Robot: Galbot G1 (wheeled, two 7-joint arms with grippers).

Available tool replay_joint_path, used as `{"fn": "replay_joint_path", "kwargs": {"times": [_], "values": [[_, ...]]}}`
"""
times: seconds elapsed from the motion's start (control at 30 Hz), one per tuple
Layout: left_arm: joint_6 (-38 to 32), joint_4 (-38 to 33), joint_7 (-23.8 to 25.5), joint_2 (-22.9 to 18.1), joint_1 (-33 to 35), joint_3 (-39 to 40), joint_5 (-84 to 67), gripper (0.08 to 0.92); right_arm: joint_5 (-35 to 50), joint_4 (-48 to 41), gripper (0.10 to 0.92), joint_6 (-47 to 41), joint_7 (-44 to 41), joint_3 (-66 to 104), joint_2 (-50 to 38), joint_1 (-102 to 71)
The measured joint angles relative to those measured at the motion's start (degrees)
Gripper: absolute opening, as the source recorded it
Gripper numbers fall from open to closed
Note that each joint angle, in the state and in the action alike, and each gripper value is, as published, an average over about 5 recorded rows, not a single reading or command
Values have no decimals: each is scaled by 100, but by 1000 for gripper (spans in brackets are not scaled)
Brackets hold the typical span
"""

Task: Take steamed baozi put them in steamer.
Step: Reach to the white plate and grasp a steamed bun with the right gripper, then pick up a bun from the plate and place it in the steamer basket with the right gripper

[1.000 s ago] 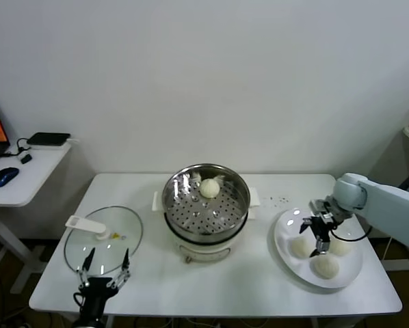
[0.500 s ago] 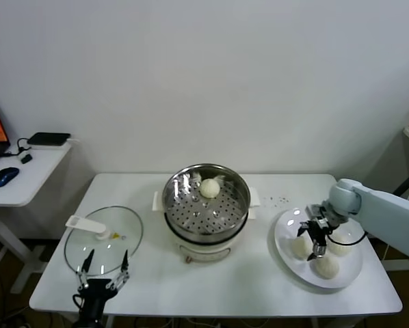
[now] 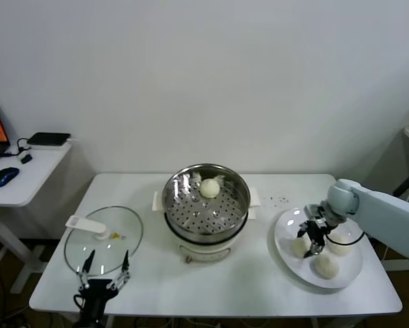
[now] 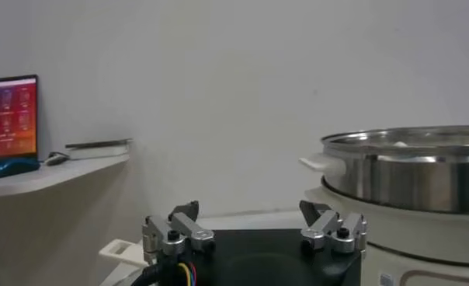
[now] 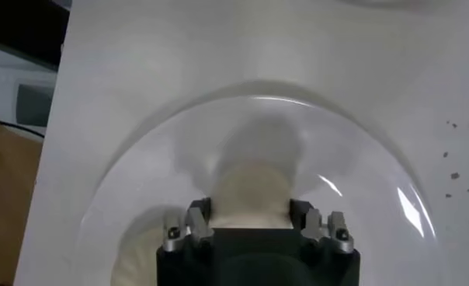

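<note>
Right tool (image 3: 312, 238) low over white plate (image 3: 284, 253) at right, fingers spread around a steamed baozi (image 5: 250, 193), one bun (image 3: 209, 188) in steamer (image 3: 206, 206), left tool (image 3: 103, 268) wide, idle at counter's (image 3: 252, 283) near-left edge

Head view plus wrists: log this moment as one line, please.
right gripper: open, straddling a baozi on plate | left gripper: open, parked by glass lid | steamer: one bun inside
</note>
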Motion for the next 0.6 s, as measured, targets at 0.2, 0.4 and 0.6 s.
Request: {"fn": "replay_joint_path", "kwargs": {"times": [0.2, 0.4, 0.6], "values": [[-3, -4, -5, 0, -2, 2, 0, 823, 112, 64, 636, -54, 1, -17, -26, 89], [2, -17, -10, -5, -16, 1, 0, 823, 487, 143, 641, -149, 26, -239, -38, 463], [32, -70, -10, -10, -25, 4, -1, 823, 1094, 225, 648, -188, 28, -724, 7, 1184]]}}
